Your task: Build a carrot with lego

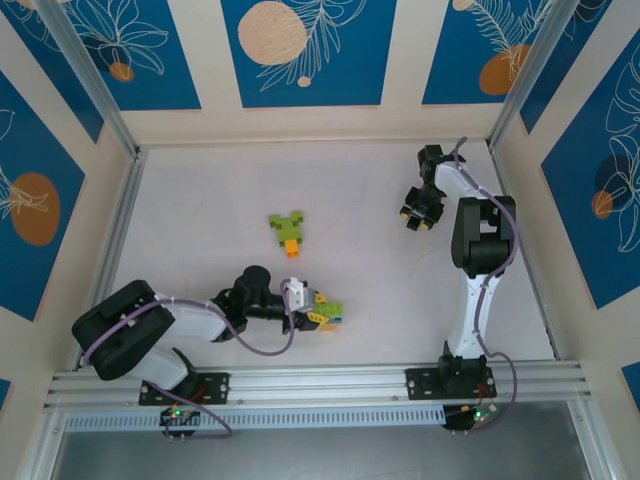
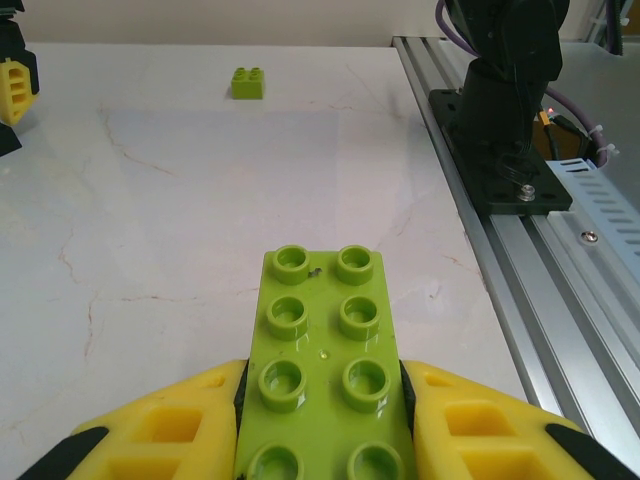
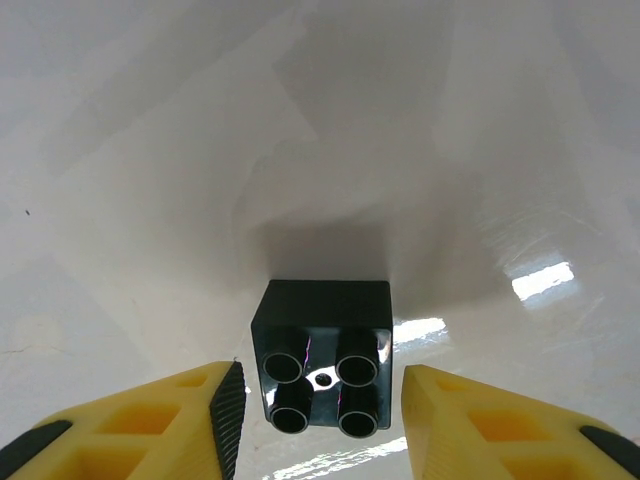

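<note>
Black lego piece about to be gripped, long lime piece held ready.
The half-built carrot (image 1: 288, 232), lime leaves over an orange brick, lies mid-tabletop (image 1: 200, 200). The tiny black brick (image 3: 325, 350) sits right of it and a little farther back, its four rings facing the right wrist camera. The right jaws stand apart on either side of the black brick, with a gap at each yellow finger (image 3: 480, 420), and touch nothing. The brick looks closer to one finger, so on this glossy surface a closing squeeze could spin it or skid it out. Nearer than the carrot, the left jaws are clamped on the long lime brick (image 2: 322, 350) by its near end. Pressing its free end down could lever it askew in that grip.
</note>
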Controlling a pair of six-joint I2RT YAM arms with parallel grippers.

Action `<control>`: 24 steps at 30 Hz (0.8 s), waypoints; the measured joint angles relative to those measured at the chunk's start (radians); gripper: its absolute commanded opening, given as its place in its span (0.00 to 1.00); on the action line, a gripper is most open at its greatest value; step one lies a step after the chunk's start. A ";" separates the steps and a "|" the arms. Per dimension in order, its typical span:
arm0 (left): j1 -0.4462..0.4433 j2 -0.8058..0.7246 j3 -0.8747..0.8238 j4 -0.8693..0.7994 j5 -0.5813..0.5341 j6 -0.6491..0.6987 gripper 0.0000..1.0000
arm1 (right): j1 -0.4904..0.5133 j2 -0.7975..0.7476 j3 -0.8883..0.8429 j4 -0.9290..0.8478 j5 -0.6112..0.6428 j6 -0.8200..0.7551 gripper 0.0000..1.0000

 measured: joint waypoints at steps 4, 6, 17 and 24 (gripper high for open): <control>0.000 0.000 0.002 -0.003 0.000 0.000 0.27 | -0.001 0.003 0.000 0.000 0.000 0.000 0.48; 0.000 0.000 0.002 -0.003 0.000 0.000 0.27 | -0.002 0.003 0.000 0.000 0.000 0.000 0.48; 0.000 0.000 0.003 -0.005 0.000 0.000 0.26 | -0.002 0.023 0.001 0.000 -0.008 0.000 0.48; 0.000 0.000 0.008 -0.014 -0.001 0.000 0.26 | -0.002 0.024 0.003 -0.001 -0.010 -0.011 0.36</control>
